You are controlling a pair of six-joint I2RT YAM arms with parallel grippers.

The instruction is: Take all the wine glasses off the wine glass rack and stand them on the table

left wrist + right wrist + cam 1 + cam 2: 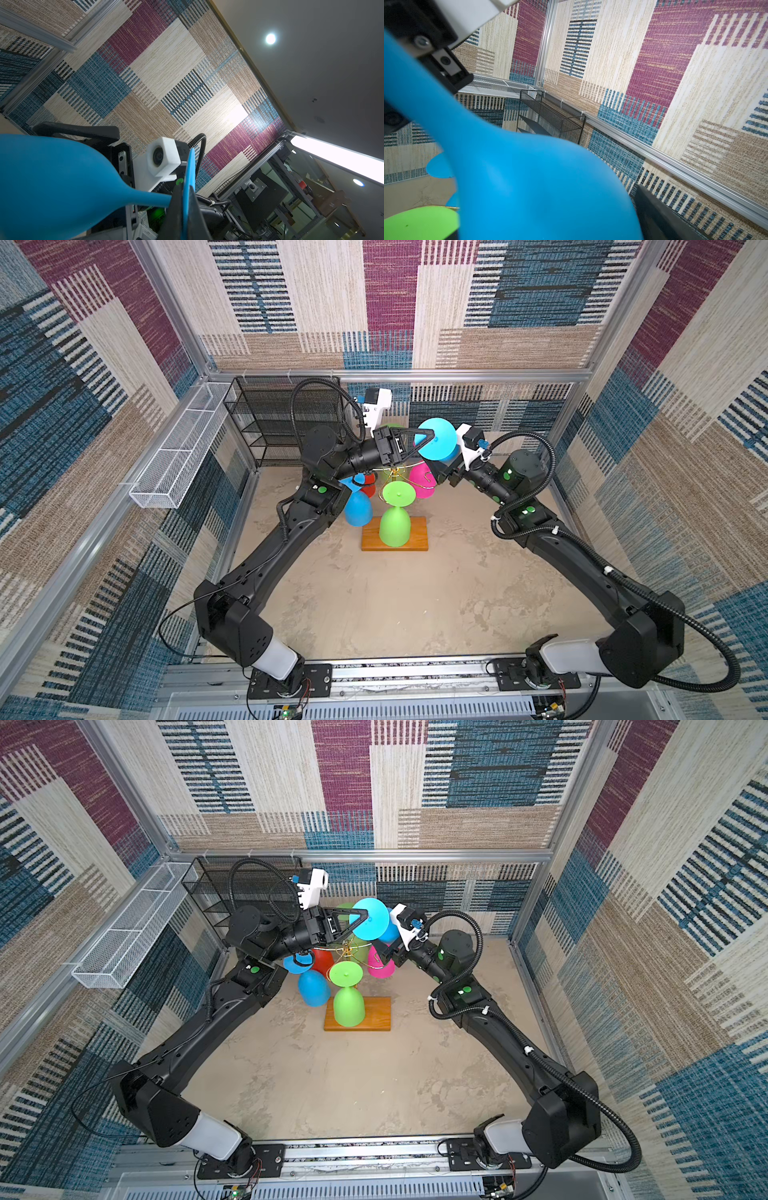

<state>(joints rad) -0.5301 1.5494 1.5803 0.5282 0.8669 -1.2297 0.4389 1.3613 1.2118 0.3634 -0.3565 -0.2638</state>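
Beige, blue and plum carpet point(324, 302) is seen lining the walls around a sand-coloured table point(374, 614). From the near rail the black left arm point(270, 547) and right arm point(582, 556) are stretched toward the middle of the far side. A black mesh shelf point(270, 423) is set in the far left corner, and a long white wire basket point(178, 452) is fixed along the left wall beside it. The rack point(411, 541), a thin gold post on an orange-brown wooden base, is placed at the centre of the table. Upside-down glasses are hung from its curled arms: a green glass point(395, 529) at the front, a blue glass point(357, 510) to the left, a pink glass point(417, 485) to the right and a red glass point(369, 489) largely hidden. The wine glass point(442, 445), bright blue, is held in the air above the back of the rack. It is upside down and tilted, with its round foot turned toward the camera. The left pincer point(432, 434) is clamped tight on its stem just beside the foot. The right pincer point(556, 143) is set wide around the bowl, with one finger point(83, 131) lying along the bowl's side. Whether the bowl is actually squeezed cannot be told.
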